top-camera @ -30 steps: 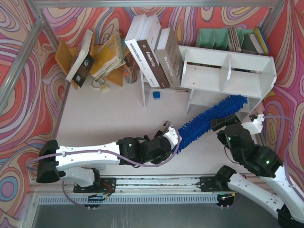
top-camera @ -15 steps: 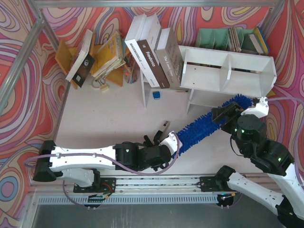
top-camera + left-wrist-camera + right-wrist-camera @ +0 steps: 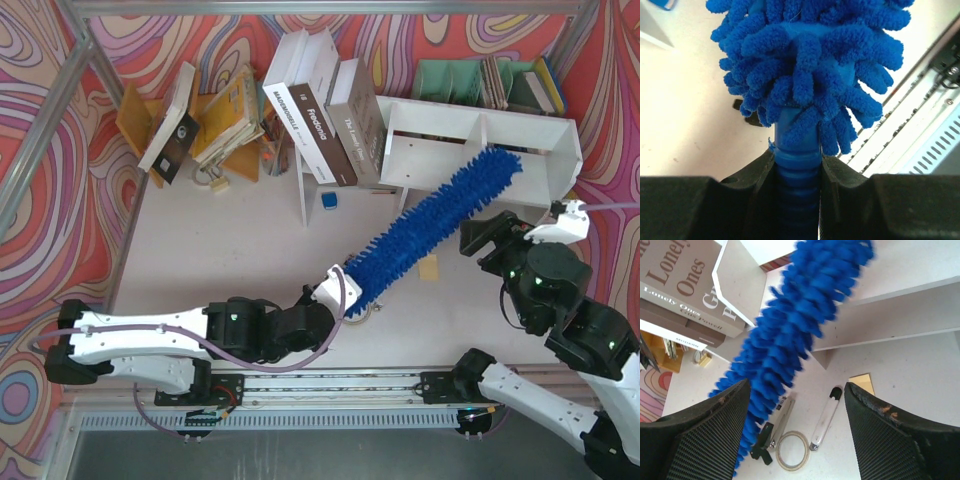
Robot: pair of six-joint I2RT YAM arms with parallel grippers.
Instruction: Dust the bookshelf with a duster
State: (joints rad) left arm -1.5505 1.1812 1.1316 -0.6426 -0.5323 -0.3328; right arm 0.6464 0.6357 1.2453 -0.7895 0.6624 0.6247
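Top cam hangs above and behind the arms, looking down over the whole table [image 3: 230, 250] to the far wall [image 3: 420, 35]. Left wrist cam sits super close, staring up the duster [image 3: 805, 75] from the left gripper [image 3: 797, 162]. Right wrist cam looks from the right, past the right gripper [image 3: 795, 395], down and far-left at the shelf [image 3: 900, 315]. All three catch the duster; top and right wrist share the shelf too.

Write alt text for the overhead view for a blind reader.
The left gripper grips a blue duster by its handle, the fluffy head slanting up to the right compartment of the white bookshelf. The right gripper hovers open beside the duster. Large books lean at the shelf's left end.
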